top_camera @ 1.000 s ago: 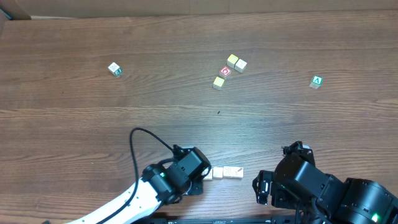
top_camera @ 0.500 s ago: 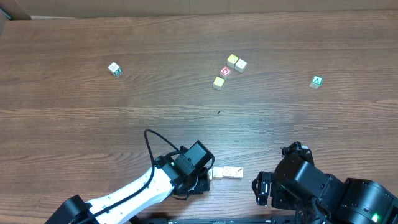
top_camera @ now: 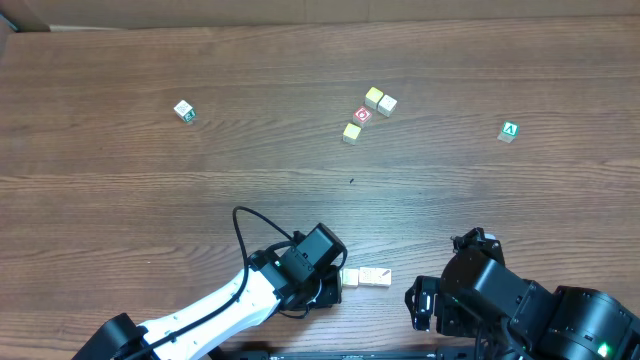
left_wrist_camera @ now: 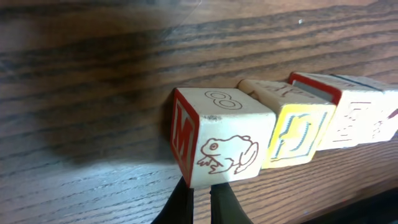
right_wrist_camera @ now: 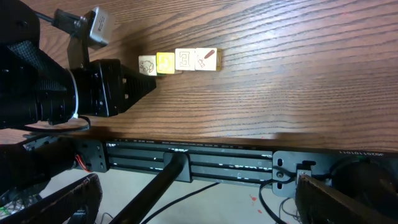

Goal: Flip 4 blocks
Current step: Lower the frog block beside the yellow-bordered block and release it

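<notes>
Left gripper (left_wrist_camera: 202,200), jaws pressed together and holding nothing, sits just beside the frog-printed end block (left_wrist_camera: 221,146). That block heads a touching row of four blocks (top_camera: 372,278).

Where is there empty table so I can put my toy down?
Bare wood lies between the lone white block at the left and the cluster of four blocks in the middle, also between that cluster and the green A cube, and across the wide middle strip below them. The near edge is crowded: the row of blocks, left pincer, right arm.
</notes>
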Controlling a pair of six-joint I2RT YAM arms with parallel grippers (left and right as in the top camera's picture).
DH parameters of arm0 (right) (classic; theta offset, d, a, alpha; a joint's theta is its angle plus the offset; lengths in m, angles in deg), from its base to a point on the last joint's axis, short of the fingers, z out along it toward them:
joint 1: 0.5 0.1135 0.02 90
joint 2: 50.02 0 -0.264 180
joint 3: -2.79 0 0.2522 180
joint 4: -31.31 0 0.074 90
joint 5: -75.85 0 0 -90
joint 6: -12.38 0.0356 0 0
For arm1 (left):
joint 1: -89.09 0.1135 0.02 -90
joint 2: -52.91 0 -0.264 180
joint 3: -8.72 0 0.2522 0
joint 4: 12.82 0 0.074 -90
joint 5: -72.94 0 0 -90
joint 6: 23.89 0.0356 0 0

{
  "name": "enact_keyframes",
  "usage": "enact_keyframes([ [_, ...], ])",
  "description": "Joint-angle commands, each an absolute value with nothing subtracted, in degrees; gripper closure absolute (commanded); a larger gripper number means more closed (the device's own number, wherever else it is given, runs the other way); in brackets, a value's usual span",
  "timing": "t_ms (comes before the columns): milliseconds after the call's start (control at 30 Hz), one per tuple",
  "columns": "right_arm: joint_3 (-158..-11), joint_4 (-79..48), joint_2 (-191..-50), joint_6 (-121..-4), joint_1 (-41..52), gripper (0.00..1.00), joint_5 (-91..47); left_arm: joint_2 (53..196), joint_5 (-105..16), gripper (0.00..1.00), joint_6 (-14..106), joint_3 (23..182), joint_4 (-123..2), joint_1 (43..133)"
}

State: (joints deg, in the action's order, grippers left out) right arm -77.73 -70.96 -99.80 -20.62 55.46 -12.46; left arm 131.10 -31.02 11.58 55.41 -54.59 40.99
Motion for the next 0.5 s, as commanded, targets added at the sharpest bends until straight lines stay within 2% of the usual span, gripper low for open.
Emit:
enact_keyframes([
  [0, -78.50, -70.85, -99.63, -20.82, 55.70, 0.00, -12.37, 131.65, -31.02, 0.96, 10.32, 55.21, -54.02, 41.36],
  [467, -78.50, -70.91, -99.65, -20.82, 55.70, 0.00, -12.37, 131.67, -30.43, 0.96, 9.92, 55.21, -53.54, 41.45],
])
